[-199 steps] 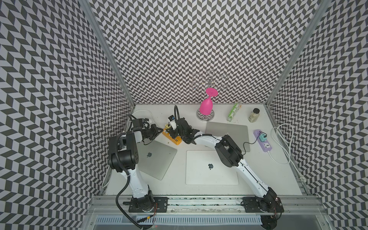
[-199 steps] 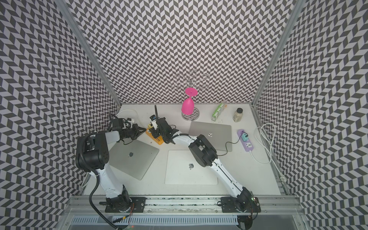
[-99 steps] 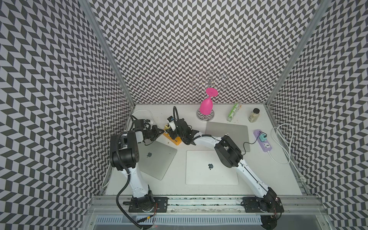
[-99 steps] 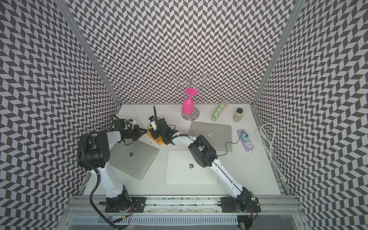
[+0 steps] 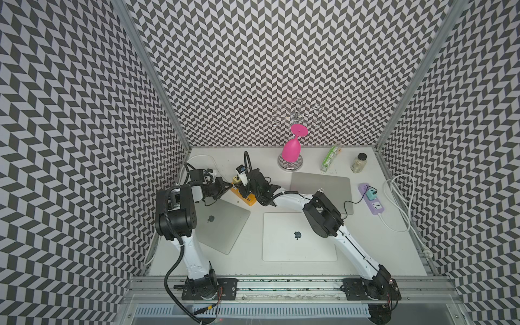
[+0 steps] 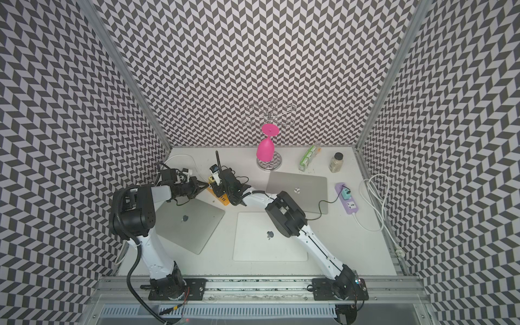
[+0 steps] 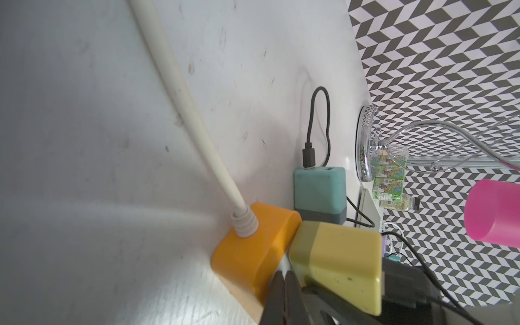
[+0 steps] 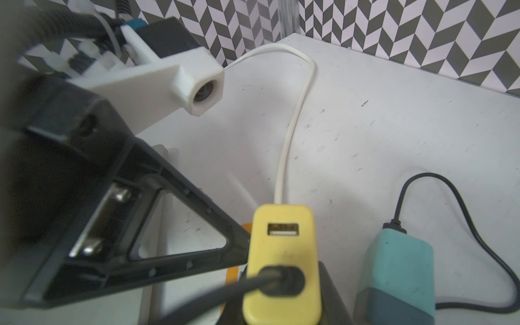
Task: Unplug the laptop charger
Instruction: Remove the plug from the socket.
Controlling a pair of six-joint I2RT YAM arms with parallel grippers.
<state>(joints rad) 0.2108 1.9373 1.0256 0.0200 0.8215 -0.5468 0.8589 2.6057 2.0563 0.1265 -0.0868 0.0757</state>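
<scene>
The yellow laptop charger stands against the white face of the orange power strip, with a black cable plugged into its top. Its prongs are hidden. My right gripper is shut on the charger, one dark finger on each side. My left gripper is shut with its tips pressed on the strip right beside the charger. In both top views the two grippers meet at the strip at the table's back left. A thick white cable leaves the strip's end.
A teal charger with its own black cable sits just beyond the strip. Three closed silver laptops lie on the table. A pink glass on a rack, a green carton and a jar stand at the back. A purple strip lies right.
The left arm has shifted slightly toward the strip. The right gripper stays on the charger with hardly any movement.
</scene>
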